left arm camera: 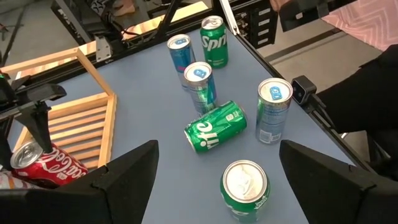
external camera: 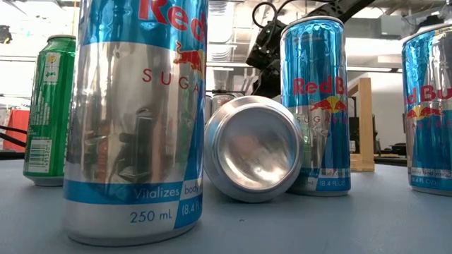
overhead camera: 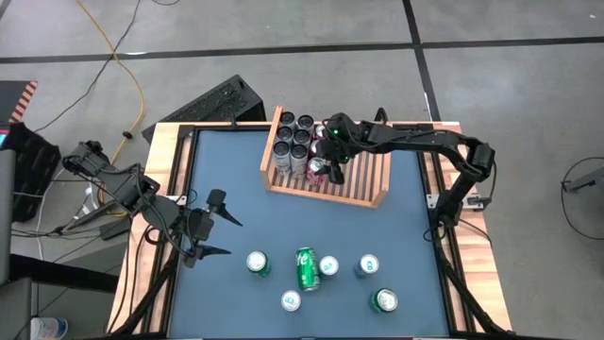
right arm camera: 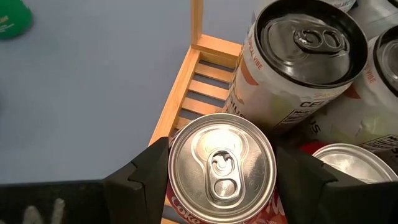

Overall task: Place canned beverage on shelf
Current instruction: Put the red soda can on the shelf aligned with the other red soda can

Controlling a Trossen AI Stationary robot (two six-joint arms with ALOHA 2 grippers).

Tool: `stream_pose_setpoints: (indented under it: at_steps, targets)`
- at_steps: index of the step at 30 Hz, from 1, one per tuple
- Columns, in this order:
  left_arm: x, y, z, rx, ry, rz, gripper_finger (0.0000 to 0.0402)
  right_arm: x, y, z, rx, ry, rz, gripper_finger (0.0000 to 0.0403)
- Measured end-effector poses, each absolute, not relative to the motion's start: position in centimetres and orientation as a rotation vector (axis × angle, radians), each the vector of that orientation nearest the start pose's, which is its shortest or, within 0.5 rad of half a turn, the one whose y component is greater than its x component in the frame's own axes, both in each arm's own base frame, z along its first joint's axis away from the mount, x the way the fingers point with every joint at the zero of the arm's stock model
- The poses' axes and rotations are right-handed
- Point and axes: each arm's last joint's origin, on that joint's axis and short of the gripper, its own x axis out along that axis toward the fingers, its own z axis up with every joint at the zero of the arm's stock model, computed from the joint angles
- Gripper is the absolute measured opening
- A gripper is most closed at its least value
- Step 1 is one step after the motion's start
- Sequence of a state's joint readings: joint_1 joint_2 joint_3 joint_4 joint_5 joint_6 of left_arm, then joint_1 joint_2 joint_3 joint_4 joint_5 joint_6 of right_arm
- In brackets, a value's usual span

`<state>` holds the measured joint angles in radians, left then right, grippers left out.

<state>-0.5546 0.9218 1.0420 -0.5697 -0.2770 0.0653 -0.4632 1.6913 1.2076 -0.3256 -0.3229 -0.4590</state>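
The right gripper [right arm camera: 221,171] pinches a red Coca-Cola can [right arm camera: 222,168] upright over the shelf [overhead camera: 326,194], near its front rim beside the white cans [right arm camera: 298,59]. Best lower it straight, seat it, then release. The left gripper [overhead camera: 219,227] waits spread near the table's left edge.

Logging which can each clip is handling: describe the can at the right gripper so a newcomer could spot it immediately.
Start at the wooden shelf at the far side of the table. Cans fill its left end, and the right gripper reaches in beside that cluster. Between its fingers stands a red Coke can with a plain silver top, next to a red neighbour, whereas the cans behind it are pale with black lids.
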Motion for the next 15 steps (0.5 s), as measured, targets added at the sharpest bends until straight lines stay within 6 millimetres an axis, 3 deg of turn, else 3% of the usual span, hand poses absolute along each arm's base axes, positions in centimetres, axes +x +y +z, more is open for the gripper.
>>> stream_pose_setpoints:
  at_steps: [7, 15]
  targets:
    - [15.9, -8.9, 36.1, 0.239, 0.405, -0.285, 0.0322, 32.9, -15.4, 23.6, -0.144, 0.754, 0.032, 0.0252]
    - [15.9, -8.9, 36.1, 0.238, 0.405, -0.285, 0.0322, 33.0, -15.5, 25.1, -0.161, 0.776, -0.010, 0.0270]
